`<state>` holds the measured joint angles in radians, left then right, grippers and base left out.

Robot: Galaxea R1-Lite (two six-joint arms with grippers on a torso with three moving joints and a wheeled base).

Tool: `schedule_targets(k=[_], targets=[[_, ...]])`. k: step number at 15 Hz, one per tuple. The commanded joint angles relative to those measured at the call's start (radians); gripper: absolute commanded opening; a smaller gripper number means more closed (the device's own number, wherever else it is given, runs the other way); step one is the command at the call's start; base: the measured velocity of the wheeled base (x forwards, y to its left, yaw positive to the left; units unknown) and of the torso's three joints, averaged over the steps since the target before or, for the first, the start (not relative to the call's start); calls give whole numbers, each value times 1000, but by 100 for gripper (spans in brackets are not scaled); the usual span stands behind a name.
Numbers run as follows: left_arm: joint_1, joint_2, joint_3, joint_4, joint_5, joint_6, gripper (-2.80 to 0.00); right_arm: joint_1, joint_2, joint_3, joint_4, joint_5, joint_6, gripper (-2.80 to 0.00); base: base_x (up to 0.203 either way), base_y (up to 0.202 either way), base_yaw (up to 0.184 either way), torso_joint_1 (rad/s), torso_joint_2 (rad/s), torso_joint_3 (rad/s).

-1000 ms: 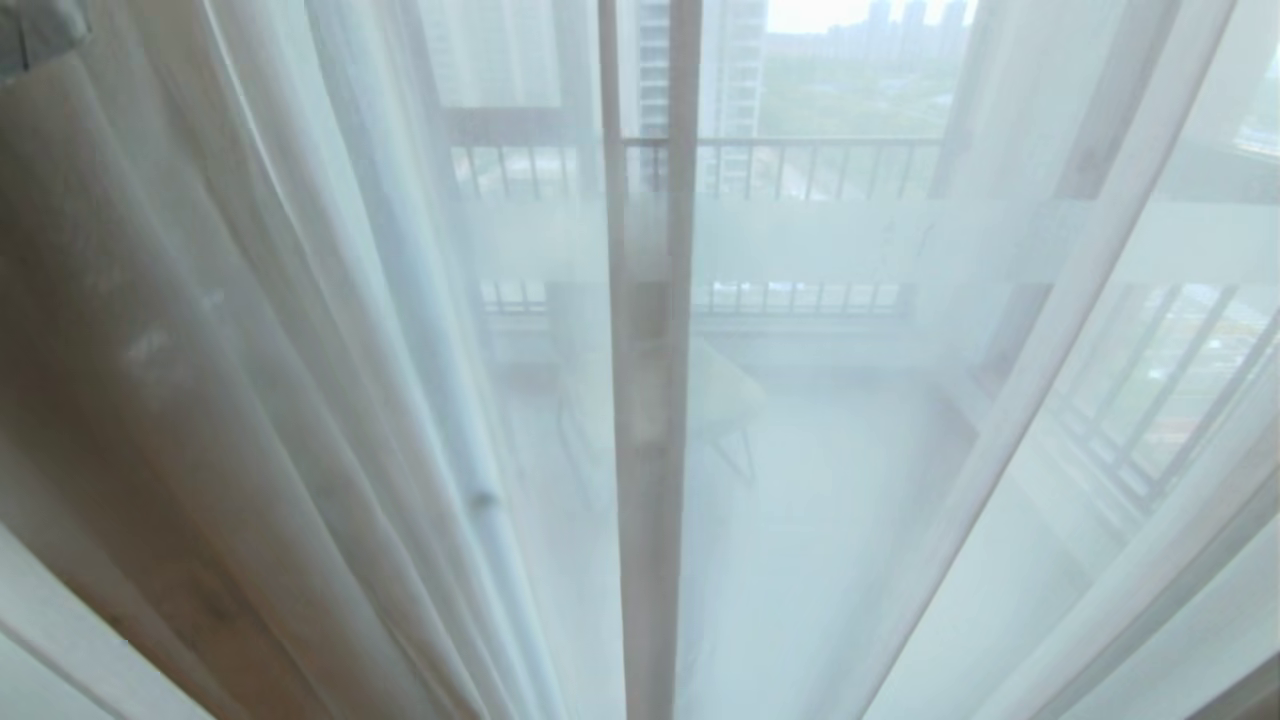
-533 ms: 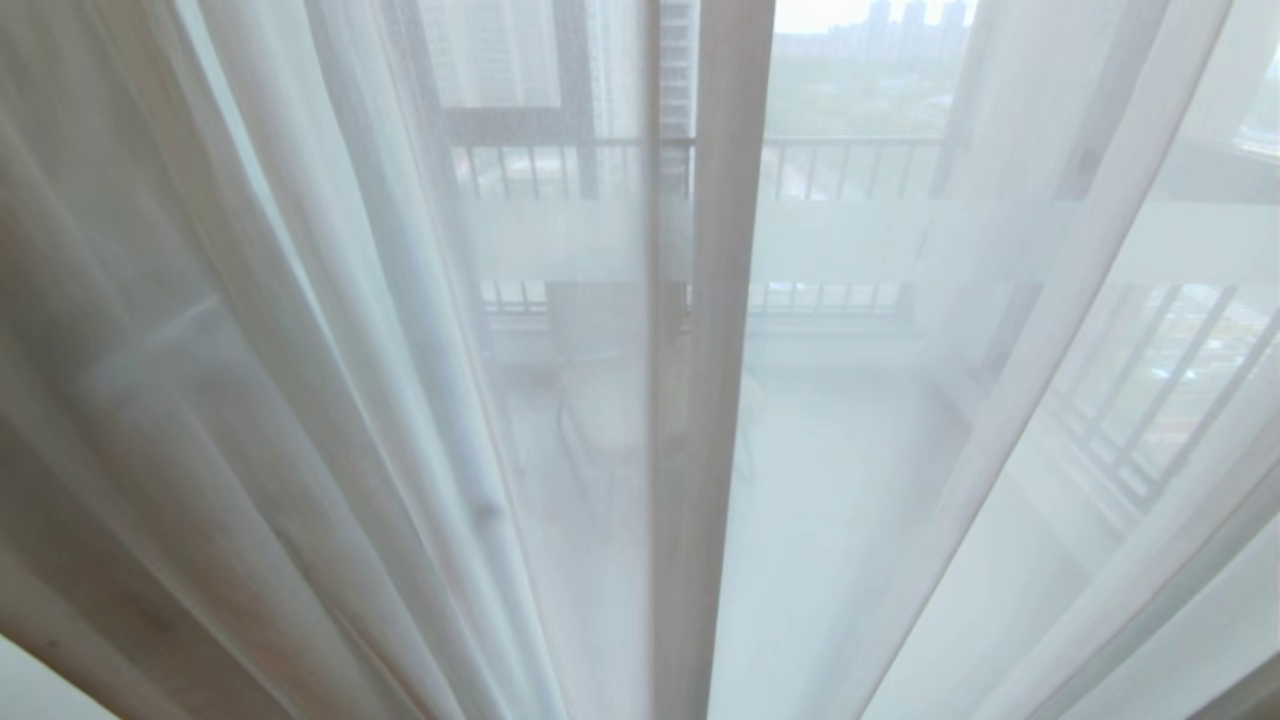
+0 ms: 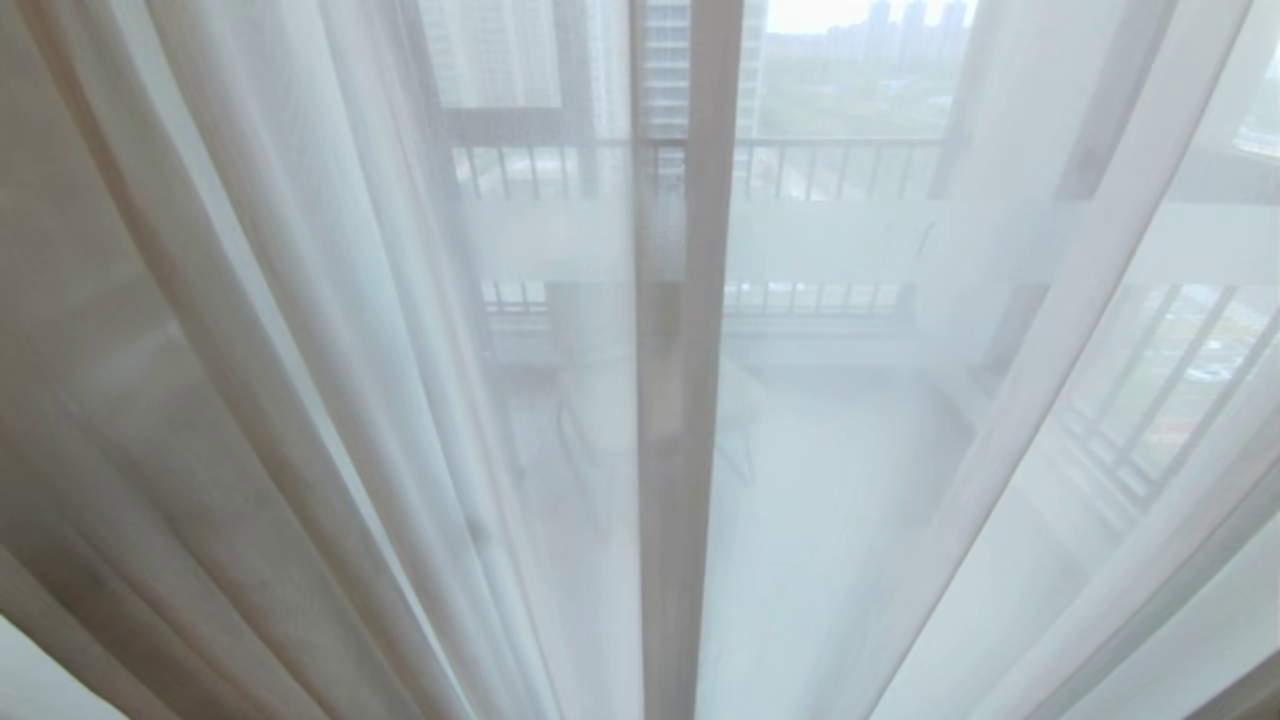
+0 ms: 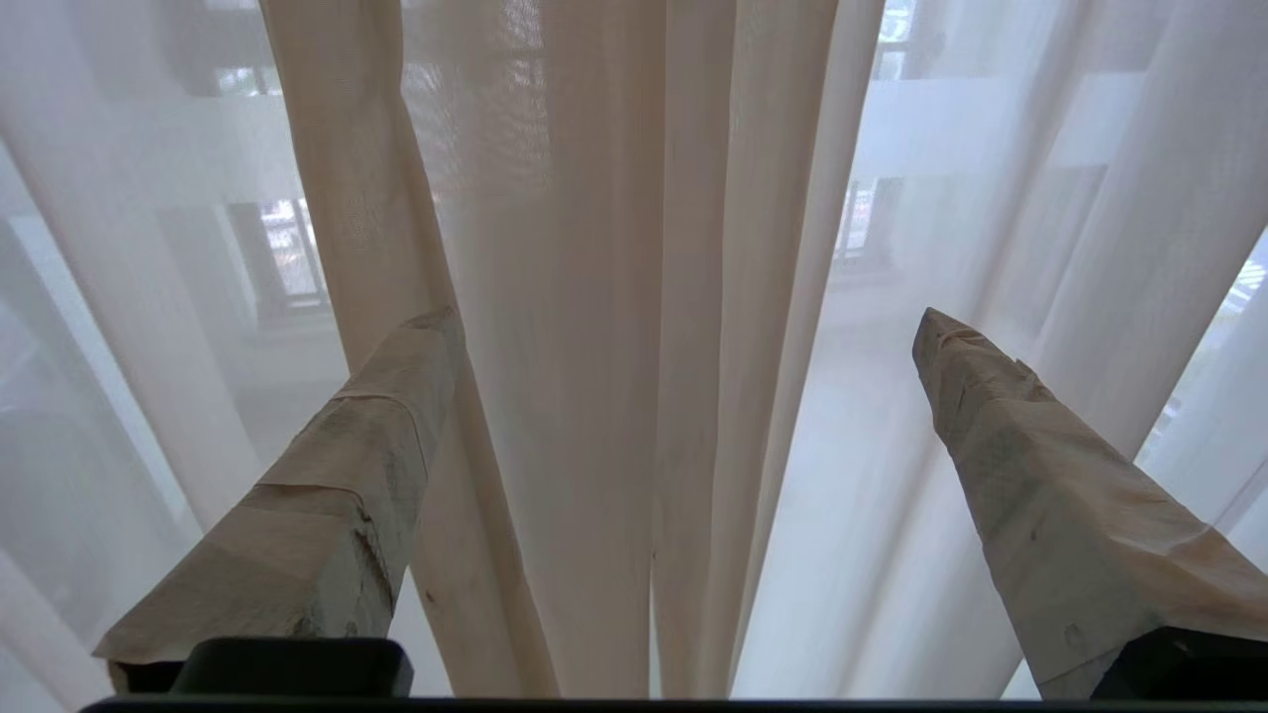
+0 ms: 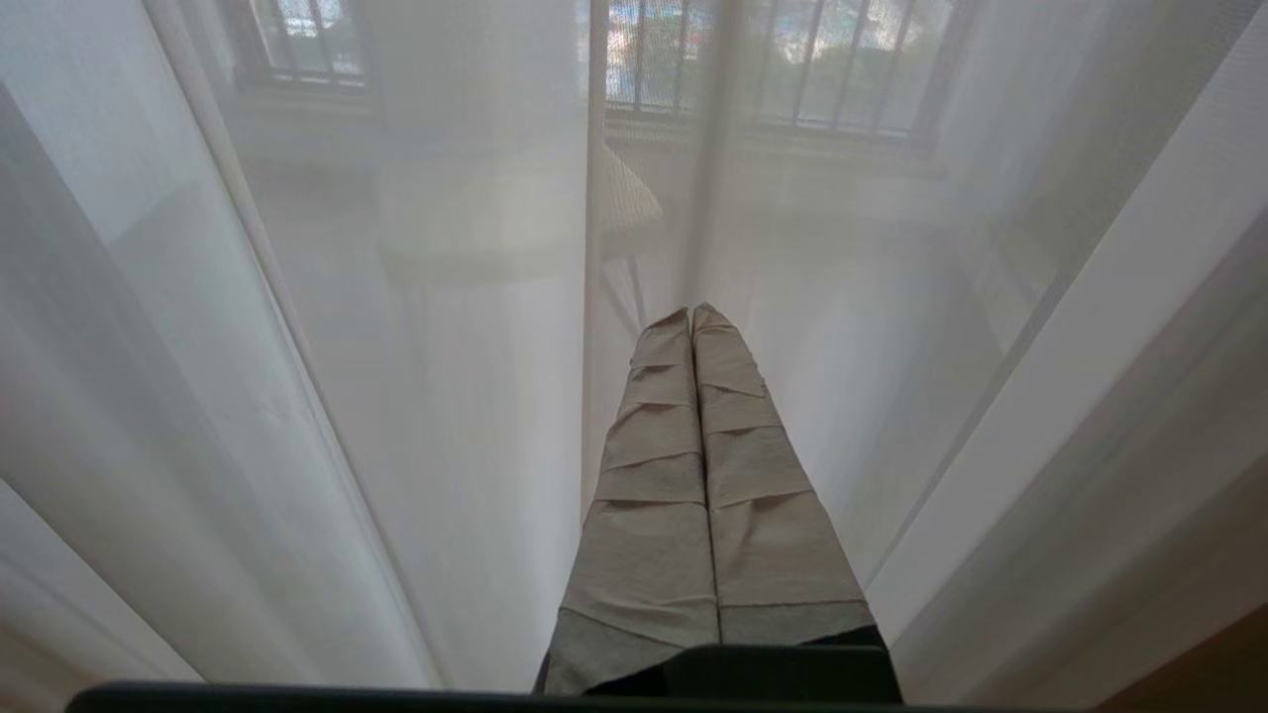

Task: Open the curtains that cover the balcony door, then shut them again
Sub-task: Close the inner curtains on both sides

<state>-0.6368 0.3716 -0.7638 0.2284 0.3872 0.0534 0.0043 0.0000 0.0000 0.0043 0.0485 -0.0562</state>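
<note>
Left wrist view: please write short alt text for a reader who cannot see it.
The left gripper has its jaws wide open, holding nothing, facing a hanging fold of beige curtain. White sheer curtains hang on both sides, with blurred window bars showing through them.

- A balcony railing [image 3: 830, 165] with thin upright bars runs across the far side.
- Tall buildings [image 3: 500, 50] rise beyond it on the far left, hazy.
- A pale chair [image 3: 735, 400] stands on the balcony floor [image 3: 830, 520], near the middle.
- More railed window bars [image 3: 1150, 400] slant along the right.
</note>
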Motion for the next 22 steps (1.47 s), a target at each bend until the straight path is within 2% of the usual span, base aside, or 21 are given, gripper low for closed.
schedule_targets(k=[1,4,14,15,22], targets=[[29,-113,3,74,5,0,0,0,0,0,0,1,-1,-280,0,0,0,0,0,0],[28,-131,1,86,38,0,0,0,0,0,0,1,-1,-280,0,0,0,0,0,0],[28,-125,-8,85,44,2,0,0,0,0,0,1,-1,-280,0,0,0,0,0,0],[28,-125,-6,85,44,2,-280,0,0,0,0,1,-1,-280,0,0,0,0,0,0],[26,-154,19,85,66,0,-280,0,0,0,0,1,-1,-280,0,0,0,0,0,0]])
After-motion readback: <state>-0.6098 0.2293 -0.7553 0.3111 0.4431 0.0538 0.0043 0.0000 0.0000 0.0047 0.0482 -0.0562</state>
